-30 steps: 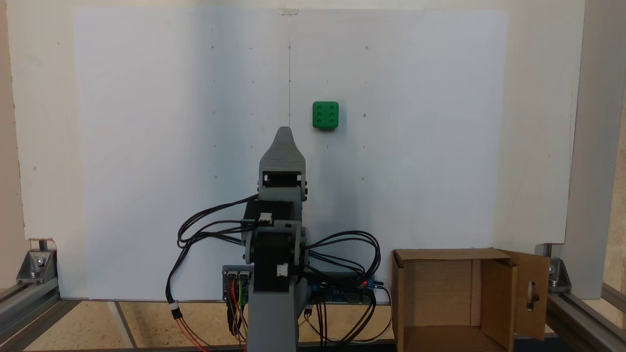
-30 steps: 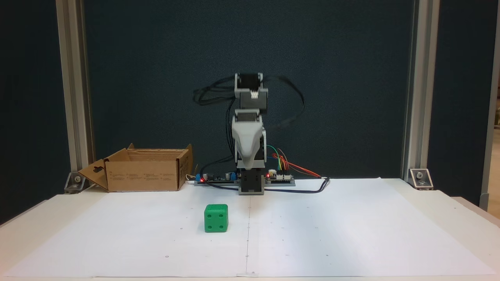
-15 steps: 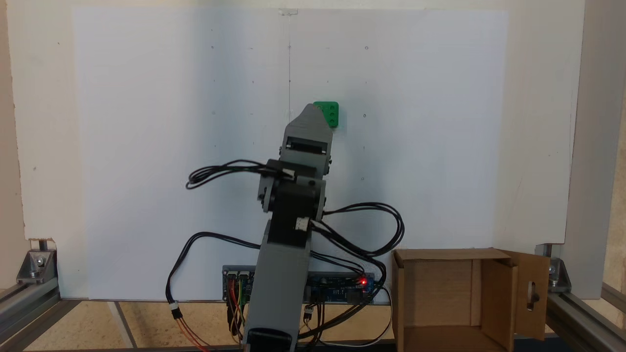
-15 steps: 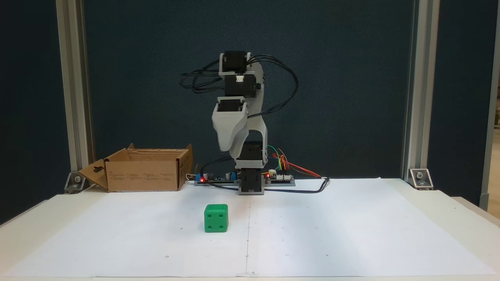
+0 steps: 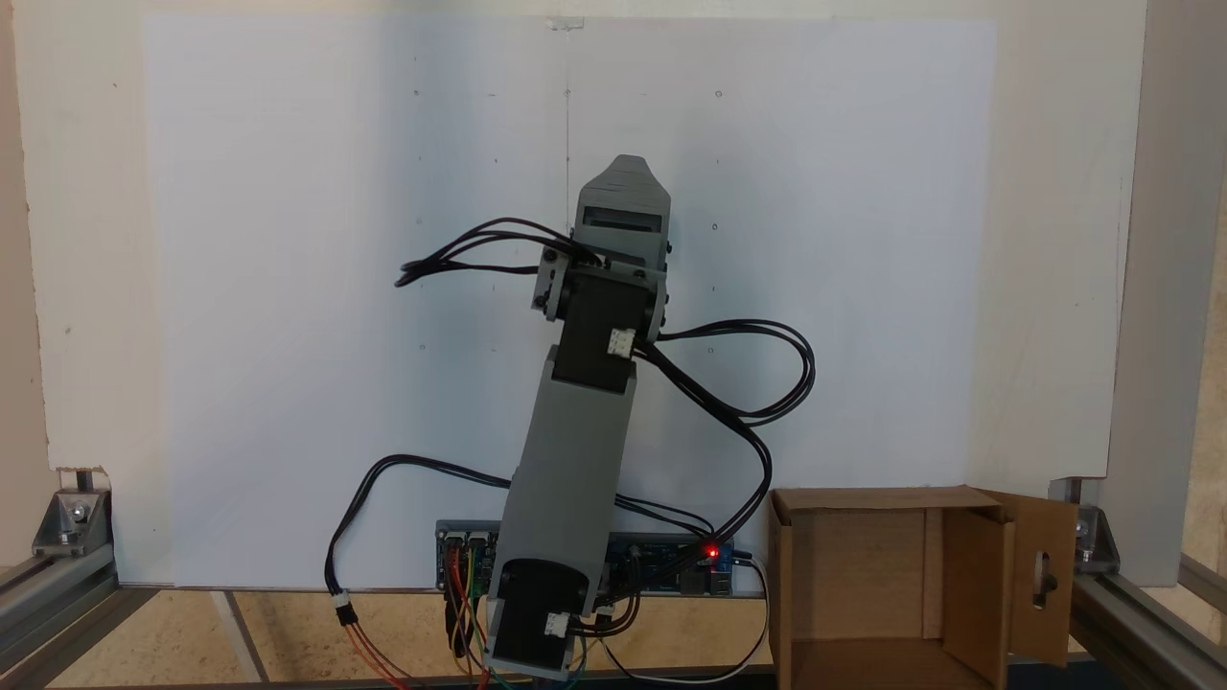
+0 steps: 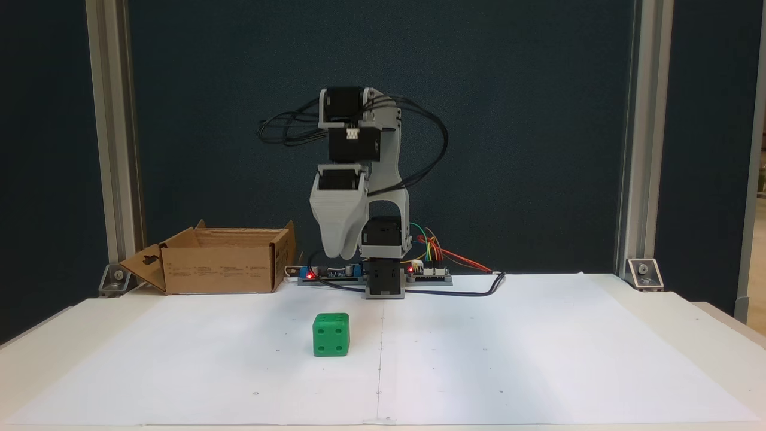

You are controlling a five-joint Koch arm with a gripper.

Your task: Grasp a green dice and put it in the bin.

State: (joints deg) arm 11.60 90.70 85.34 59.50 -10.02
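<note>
On white paper, well apart from the brown cardboard bin [image 6: 218, 260], the small green plastic dice [image 6: 331, 334] is found. Above it, the grey gripper [image 6: 336, 267] is raised; jaw state cannot be told. Jaws opened too little risk knocking the dice aside.

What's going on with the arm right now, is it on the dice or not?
Not yet. The green dice sits untouched on the white paper, and the gripper hangs in the air above and behind it, pointing down. From the other fixed view the gripper covers the spot where the dice lies. Whether it is open or shut cannot be told. The cardboard bin stands open beside the arm's base, with nothing visible inside.
</note>
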